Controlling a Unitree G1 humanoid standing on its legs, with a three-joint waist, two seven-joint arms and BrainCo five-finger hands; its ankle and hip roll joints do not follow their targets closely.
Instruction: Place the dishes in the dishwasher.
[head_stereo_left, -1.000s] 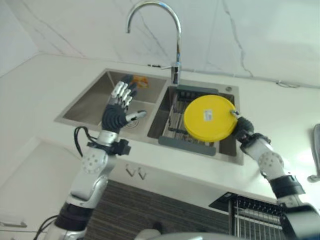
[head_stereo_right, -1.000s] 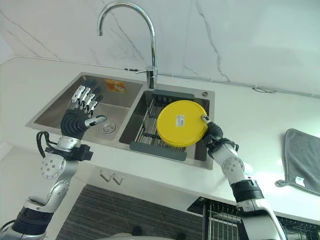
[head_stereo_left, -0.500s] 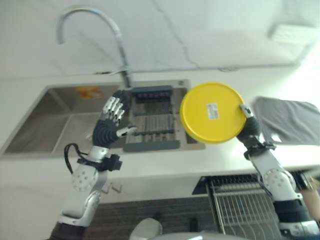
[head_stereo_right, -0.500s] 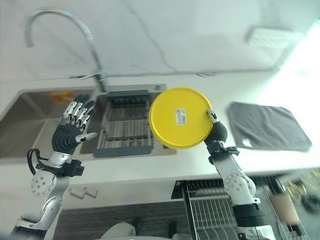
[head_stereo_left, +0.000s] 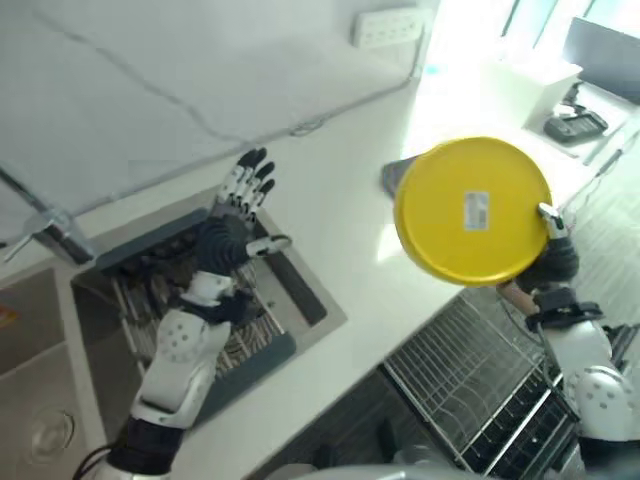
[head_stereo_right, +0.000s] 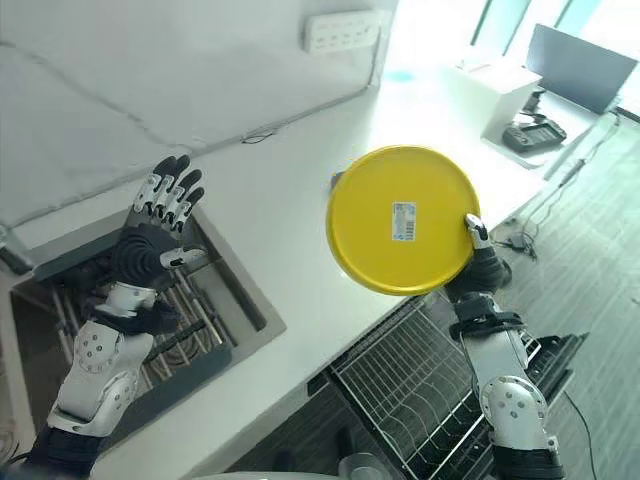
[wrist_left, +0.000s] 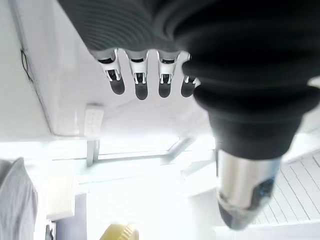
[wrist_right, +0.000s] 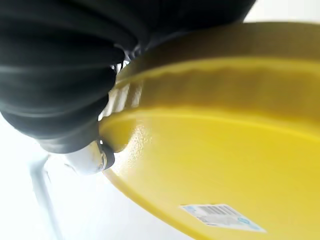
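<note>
My left robot hand (head_stereo_right: 150, 250) has silver fingers with dark tips and a dark ribbed cover over its back and wrist. My right robot hand (head_stereo_left: 556, 262) wears the same cover. Both forearms are silver-grey, with round joint housings.

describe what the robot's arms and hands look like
Two silver-grey arms with rounded joints and dark bands. The left hand and right hand each have a dark ribbed cover over back and wrist, and silver fingers with dark tips.

The yellow plate (head_stereo_right: 402, 220) bears a sticker (head_stereo_right: 404, 221), print unreadable.
</note>
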